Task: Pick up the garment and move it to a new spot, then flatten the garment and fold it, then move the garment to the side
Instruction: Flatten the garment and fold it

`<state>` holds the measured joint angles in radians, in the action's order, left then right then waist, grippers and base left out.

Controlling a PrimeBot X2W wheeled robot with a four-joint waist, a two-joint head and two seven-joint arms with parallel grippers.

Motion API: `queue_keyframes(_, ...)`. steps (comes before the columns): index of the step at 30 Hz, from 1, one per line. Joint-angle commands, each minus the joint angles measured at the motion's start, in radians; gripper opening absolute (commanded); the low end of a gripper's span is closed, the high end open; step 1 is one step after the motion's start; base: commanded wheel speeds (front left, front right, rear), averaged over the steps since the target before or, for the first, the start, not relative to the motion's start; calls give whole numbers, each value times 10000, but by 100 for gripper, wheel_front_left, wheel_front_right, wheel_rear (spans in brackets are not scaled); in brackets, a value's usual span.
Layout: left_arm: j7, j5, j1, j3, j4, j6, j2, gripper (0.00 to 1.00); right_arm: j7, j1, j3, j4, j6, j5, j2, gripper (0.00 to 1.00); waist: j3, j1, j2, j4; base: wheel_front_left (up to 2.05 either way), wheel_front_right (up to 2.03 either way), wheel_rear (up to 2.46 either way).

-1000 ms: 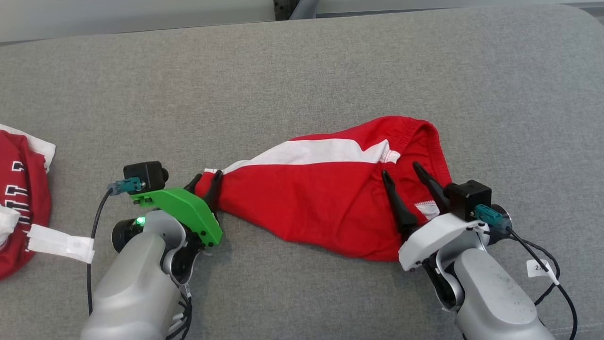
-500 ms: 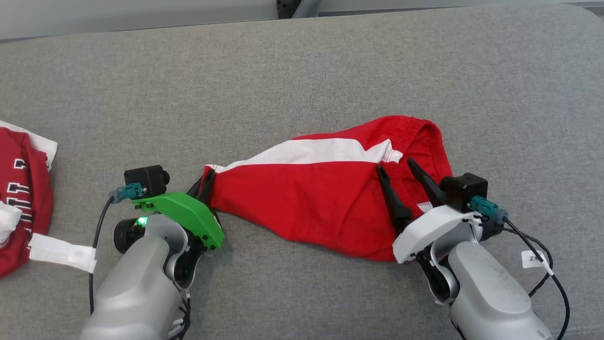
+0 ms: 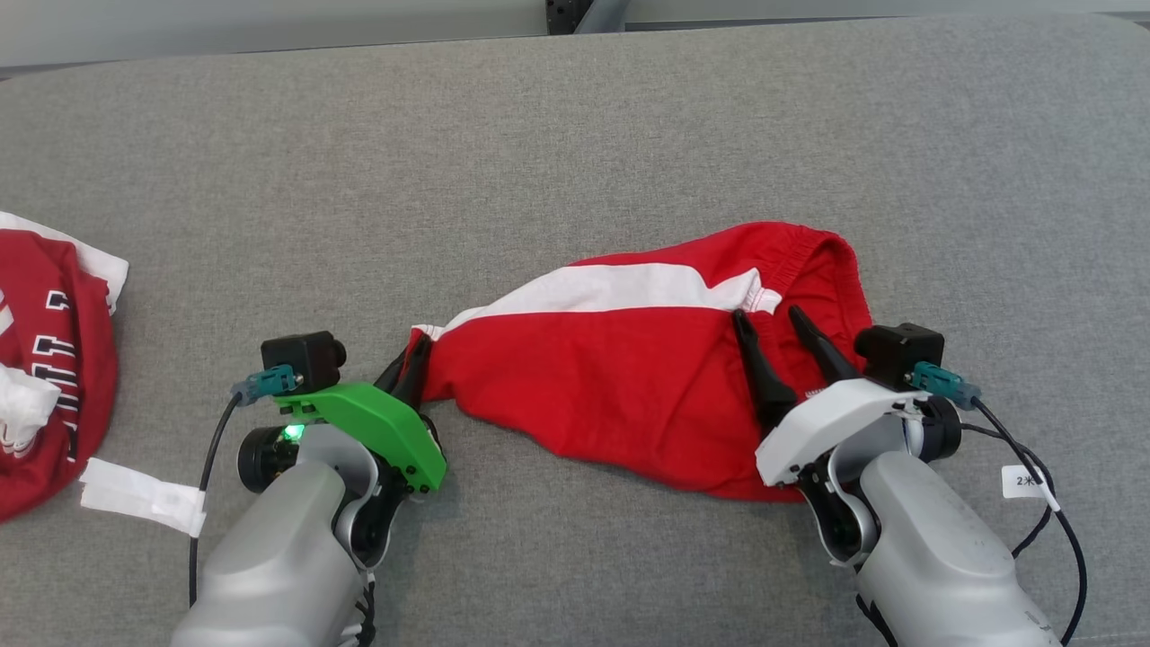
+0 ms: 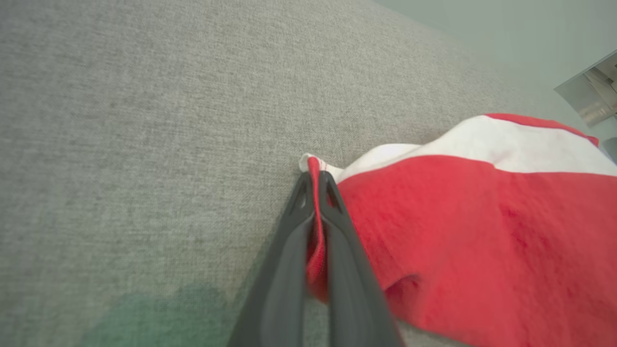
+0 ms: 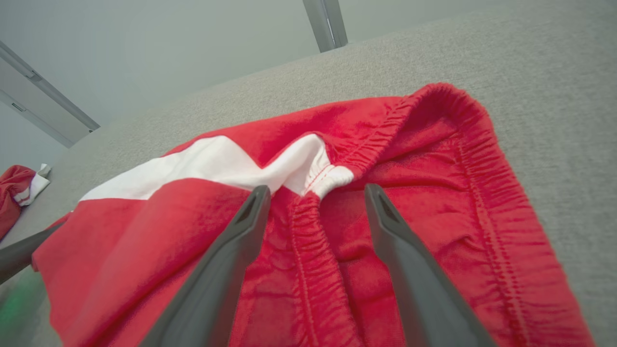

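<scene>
The garment [image 3: 620, 368] is a pair of red shorts with a white stripe, lying spread and rumpled on the grey cushion. My left gripper [image 3: 415, 349] is shut on the garment's left hem corner [image 4: 314, 168], red cloth pinched between its dark fingers [image 4: 337, 241]. My right gripper [image 3: 768, 314] stands open over the elastic waistband [image 5: 308, 207] at the garment's right end, one finger [image 5: 241, 231] on each side of a gathered fold, which sits between the jaws.
A second red and white garment [image 3: 45, 359] with lettering lies bunched at the left edge, a white tag [image 3: 144, 497] beside it. The grey cushion [image 3: 575, 135] stretches wide behind and to the right. A metal post [image 5: 325, 24] rises beyond the far edge.
My left gripper has shut on the hem corner. The whole head view has shifted a little rightward and turned slightly, so the camera moved. The right gripper stays open over the waistband.
</scene>
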<state>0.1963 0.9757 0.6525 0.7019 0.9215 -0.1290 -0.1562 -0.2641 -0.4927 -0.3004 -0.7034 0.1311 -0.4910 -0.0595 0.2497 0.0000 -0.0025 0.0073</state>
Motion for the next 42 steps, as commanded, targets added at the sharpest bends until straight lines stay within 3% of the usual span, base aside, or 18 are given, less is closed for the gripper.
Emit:
queue_keyframes(1, 96, 45, 175, 67, 72, -32, -74, 0, -2, 35, 14, -50, -8, -69, -3, 100, -15, 0, 25, -5, 0, 0, 0)
queue_keyframes(5, 203, 214, 217, 295, 127, -33, -103, 0, -2, 56, -80, -110, -8, -200, 6, 98, -35, 0, 25, -17, 0, 0, 0)
queue_keyframes(6, 235, 269, 227, 335, 138, -33, -105, 0, -2, 31, -93, -115, -8, -206, 7, 85, -40, 0, 25, -19, 0, 0, 0)
queue_keyframes(8, 286, 339, 245, 436, 159, -32, -109, 0, -2, -32, -102, -159, -8, -234, 14, 50, -43, 0, 25, -11, 0, 0, 0)
queue_keyframes(10, 310, 428, 278, 554, 194, -33, -109, 0, -2, -104, -98, -237, -8, -301, 23, 34, -30, 0, 25, 12, 0, 0, 0)
queue_keyframes(11, 310, 428, 278, 554, 194, -33, -109, 0, -2, -104, -98, -237, -8, -301, 23, 34, -30, 0, 25, 12, 0, 0, 0)
queue_keyframes(14, 353, 556, 319, 675, 235, -33, -129, 0, -2, -236, -91, -405, -8, -393, 28, 0, -17, 0, 25, 53, 0, 0, 0)
queue_keyframes(21, 609, 689, 449, 719, 167, -32, -311, 0, -2, -249, 317, 224, -8, -412, 29, 0, -213, 0, 25, 144, 0, 0, 0)
queue_keyframes(29, 686, -440, 1497, -4, -973, -32, -1332, 0, -2, -1126, 441, 1756, -6, -1323, -323, 0, -953, 0, 25, 167, 0, 0, 0)
queue_keyframes(32, 690, -1127, 2914, -142, -1176, 20, -1947, 0, 254, -2567, 355, 1658, -6, -1586, -678, 0, -468, 0, 25, 159, 0, 0, 0)
queue_keyframes(36, 650, -1580, 4887, -374, -1124, 160, -2351, 0, 595, -4980, 643, 970, -12, -1547, -1127, 0, 617, 0, 25, 236, 0, 0, 0)
queue_keyframes(42, 684, -2878, 7792, -1471, -2114, 712, -2946, 0, 58, -8461, 1383, -71, -26, -296, -1539, 0, 1890, 0, 25, 403, 0, 0, 0)
